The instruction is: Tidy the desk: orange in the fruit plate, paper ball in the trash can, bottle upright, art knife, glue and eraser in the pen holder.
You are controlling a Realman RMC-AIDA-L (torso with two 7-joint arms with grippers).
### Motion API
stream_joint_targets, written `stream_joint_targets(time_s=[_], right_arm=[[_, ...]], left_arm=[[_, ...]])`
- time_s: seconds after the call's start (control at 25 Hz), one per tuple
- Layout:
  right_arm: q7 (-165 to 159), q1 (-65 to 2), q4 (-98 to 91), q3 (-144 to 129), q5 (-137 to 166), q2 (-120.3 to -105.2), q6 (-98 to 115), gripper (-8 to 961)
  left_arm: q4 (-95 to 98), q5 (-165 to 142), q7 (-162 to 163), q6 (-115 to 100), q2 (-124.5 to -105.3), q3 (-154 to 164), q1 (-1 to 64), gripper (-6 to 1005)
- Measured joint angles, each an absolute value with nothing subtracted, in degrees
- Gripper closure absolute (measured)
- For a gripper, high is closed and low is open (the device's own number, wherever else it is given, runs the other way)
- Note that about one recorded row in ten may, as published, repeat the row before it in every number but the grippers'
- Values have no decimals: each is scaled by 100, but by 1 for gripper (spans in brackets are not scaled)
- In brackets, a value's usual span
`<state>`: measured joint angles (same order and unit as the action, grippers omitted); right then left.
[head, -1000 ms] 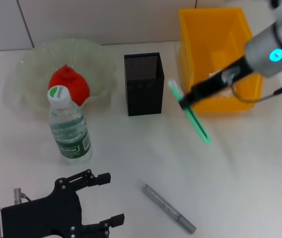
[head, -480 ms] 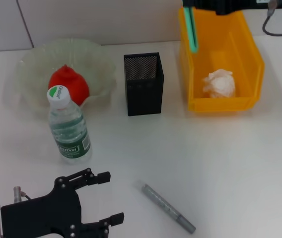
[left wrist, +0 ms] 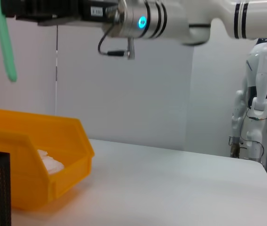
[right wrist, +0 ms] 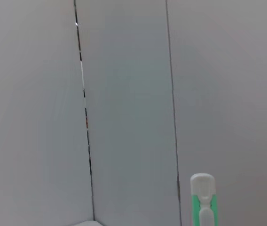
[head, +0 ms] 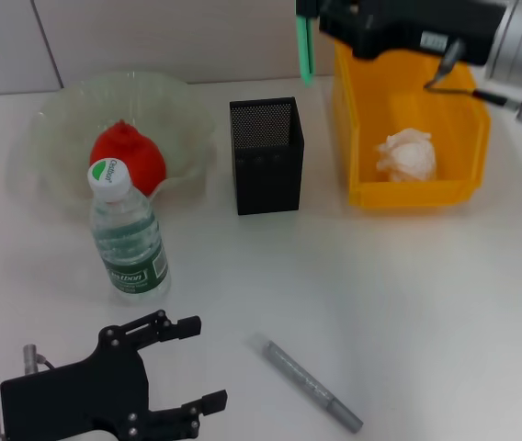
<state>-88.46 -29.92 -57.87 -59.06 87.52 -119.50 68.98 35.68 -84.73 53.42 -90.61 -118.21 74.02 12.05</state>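
Yellow plastic trash can (head: 459, 110) holds the crumpled white paper ball (head: 410, 154); the pale-green scalloped fruit plate (head: 59, 115) holds the red-orange orange (head: 130, 154). Right gripper (head: 321, 18), raised high to the right of the black mesh pen holder (head: 266, 156), clamps a slim green-and-white art knife (head: 304, 46); left gripper (head: 192, 363) rests open near the desk's front edge.

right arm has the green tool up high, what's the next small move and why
Probably shift it toward the robot's left until it is over the pen holder, then lower. The right gripper holds the green tool hanging vertical above the gap between holder and trash can, not yet over the holder's opening.
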Motion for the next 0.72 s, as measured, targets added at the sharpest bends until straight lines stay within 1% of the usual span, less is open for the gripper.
stream_joint_targets(time_s=[0.24,0.44,0.72], right_arm=[[-7507,-3257,-4536,-6027,8174,-11939,6575,795],[-7240,-3465,-4092,-6000,8159,-11942,6503,796],[-6972,-3935,-3370,-6007,8141,-11948,6171,796]], left_arm=[[3568,-8473,5342,-9061,-11829,7391,1172,190],[3552,-8473,5317,-9061,-11831,7421,1169,190],[3551,-8473,5298,-9061,-11839,7435,1166,191]])
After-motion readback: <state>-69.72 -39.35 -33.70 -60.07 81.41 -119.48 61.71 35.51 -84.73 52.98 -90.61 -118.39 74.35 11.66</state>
